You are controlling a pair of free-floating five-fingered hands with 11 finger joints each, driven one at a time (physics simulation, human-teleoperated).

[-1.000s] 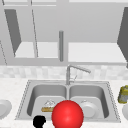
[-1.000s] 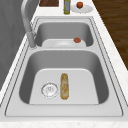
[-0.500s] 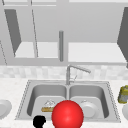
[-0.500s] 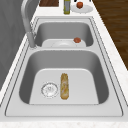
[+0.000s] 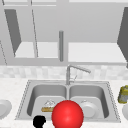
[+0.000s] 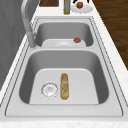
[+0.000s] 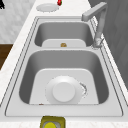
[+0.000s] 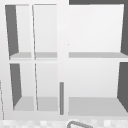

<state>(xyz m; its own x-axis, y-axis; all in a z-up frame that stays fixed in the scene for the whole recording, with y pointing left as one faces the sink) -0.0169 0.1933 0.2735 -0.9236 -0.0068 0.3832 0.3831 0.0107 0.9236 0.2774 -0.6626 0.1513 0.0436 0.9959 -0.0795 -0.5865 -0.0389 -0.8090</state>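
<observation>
**Bread lies lengthwise in the left basin**

The left hand [image 5: 39, 121], fingers unreadable, hangs at the sink's front rim. The bread roll [image 6: 64, 85] lies beside the drain [image 6: 49, 89], at its 3 o'clock, long axis running 12 to 6 in the left side view

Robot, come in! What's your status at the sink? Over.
One black hand low at the sink front rim, beside a red ball. Bread roll lying in one basin by the drain. White plate in the other.

Red ball [image 5: 67, 114] cut off at bottom edge; robot hand [image 5: 39, 121] fingers indiscernible.
</observation>
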